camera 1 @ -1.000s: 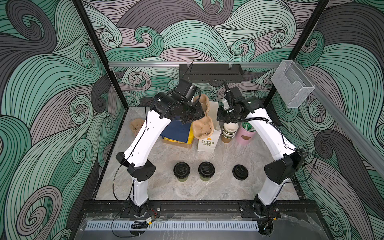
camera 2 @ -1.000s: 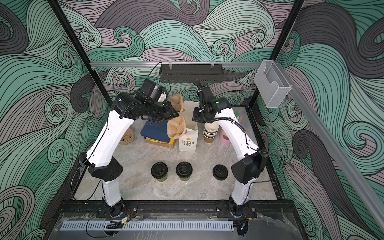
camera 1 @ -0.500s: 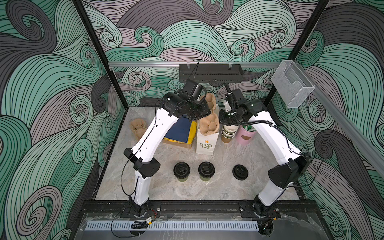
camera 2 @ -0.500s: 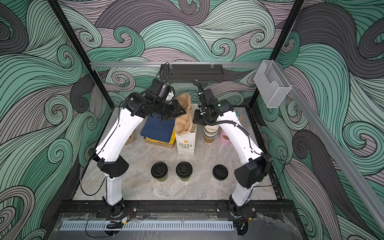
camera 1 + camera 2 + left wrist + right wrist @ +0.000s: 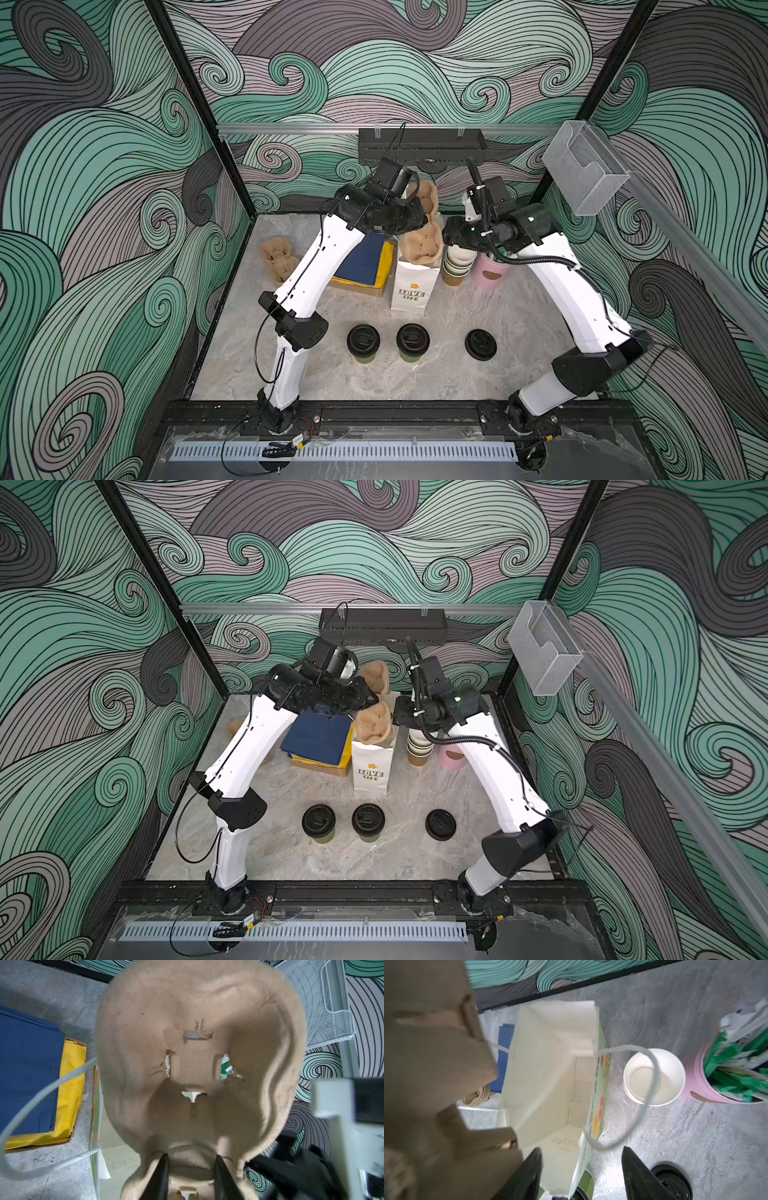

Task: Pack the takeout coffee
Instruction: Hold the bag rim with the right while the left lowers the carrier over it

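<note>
Left claw (image 5: 191, 1159): clamped on the edge of a brown pulp carrier (image 5: 197, 1022), one finger on each side of a rib in the pulp.
Pulp carrier: held on end and tilted above the white paper bag (image 5: 411, 286). Its lower cup well is at the bag's open mouth, and I cannot tell whether it is inside.
Right claw (image 5: 581, 1149): jaws wide apart and holding nothing. It hangs over the bag's side wall and handle loop, and contact with either cannot be told.
White paper bag: upright with its mouth open, mid-bench towards the back edge, between the two claws.
Left lidded cup (image 5: 363, 340): upright on the bench (image 5: 374, 382), towards the front edge and apart from both claws.
Right lidded cup (image 5: 412, 339): upright just beside the first but not touching it, in front of the bag.
Loose black lid (image 5: 481, 344): flat on the bench, further along the same row towards the right edge.
Stack of lidless cups (image 5: 456, 266): just beside the bag on its right, under the right claw.
Pink holder (image 5: 490, 272): just beside that stack, filled with green sachets.
Second carrier (image 5: 277, 259): lying near the left edge of the bench.
</note>
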Available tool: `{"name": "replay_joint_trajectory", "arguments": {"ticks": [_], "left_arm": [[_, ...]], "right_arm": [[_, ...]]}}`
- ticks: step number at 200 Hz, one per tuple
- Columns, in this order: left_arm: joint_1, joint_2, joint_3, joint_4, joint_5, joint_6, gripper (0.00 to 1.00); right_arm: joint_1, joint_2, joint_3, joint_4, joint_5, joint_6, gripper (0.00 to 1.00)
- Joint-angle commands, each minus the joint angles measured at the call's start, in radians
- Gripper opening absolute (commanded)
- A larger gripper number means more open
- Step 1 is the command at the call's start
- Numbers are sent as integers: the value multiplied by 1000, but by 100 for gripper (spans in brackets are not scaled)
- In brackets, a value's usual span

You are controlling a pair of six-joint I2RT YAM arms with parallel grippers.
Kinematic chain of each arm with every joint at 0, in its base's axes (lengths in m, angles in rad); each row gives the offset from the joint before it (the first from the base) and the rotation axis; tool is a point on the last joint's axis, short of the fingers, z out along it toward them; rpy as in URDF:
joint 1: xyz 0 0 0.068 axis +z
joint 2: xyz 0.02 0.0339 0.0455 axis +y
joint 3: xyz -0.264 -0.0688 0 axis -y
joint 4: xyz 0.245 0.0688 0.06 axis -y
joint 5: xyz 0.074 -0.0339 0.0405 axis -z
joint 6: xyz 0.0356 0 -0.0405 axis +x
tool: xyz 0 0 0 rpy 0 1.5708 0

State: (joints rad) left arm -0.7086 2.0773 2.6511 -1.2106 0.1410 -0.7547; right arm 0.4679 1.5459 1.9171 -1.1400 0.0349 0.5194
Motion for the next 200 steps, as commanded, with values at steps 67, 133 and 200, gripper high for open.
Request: {"name": "replay_joint_trajectory", "arguments": {"ticks": [67, 133, 200], "left_arm": [[-6, 66, 29, 23, -100, 150, 11], [-6, 108, 29, 64, -112, 169, 11], [-9, 112, 29, -34, -106, 166, 11]], "right_arm": [[5, -205, -142, -10, 141, 3, 71], [4, -218, -137, -46, 138, 4, 71], [5, -233, -160, -48, 181, 11, 72]]}}
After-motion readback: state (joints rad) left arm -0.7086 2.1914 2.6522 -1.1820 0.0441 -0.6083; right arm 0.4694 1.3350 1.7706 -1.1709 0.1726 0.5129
